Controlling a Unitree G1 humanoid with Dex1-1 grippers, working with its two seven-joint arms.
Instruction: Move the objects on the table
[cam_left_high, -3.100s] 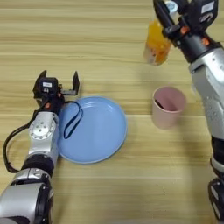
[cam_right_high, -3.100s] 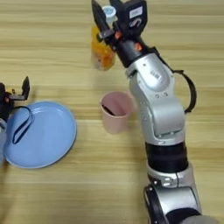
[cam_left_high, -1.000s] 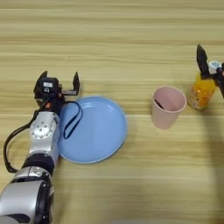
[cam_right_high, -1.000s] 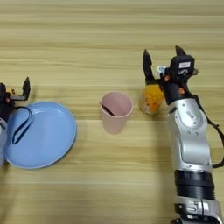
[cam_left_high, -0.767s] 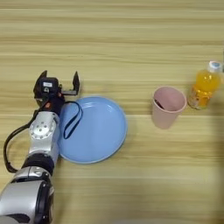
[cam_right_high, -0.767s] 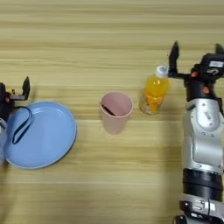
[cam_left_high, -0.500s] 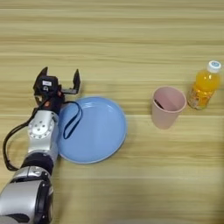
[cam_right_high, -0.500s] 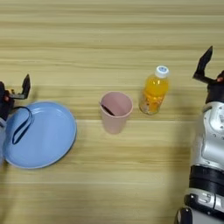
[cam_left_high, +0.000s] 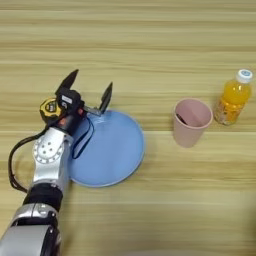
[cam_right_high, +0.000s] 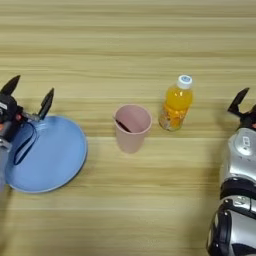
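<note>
left eye view: left tool (cam_left_high: 86, 92) fingers spread wide over plate (cam_left_high: 112, 155) rim; tape measure (cam_left_high: 50, 107) partly hidden behind it, loop on plate.
right eye view: right tool (cam_right_high: 243, 107) cut off at edge, cannot tell grip; bottle (cam_right_high: 175, 104) upright, well left of it, beside cup (cam_right_high: 132, 127) on desk (cam_right_high: 130, 40).

Bare table (cam_left_high: 125, 45) beyond cup (cam_left_high: 190, 121) and bottle (cam_left_high: 232, 97).
</note>
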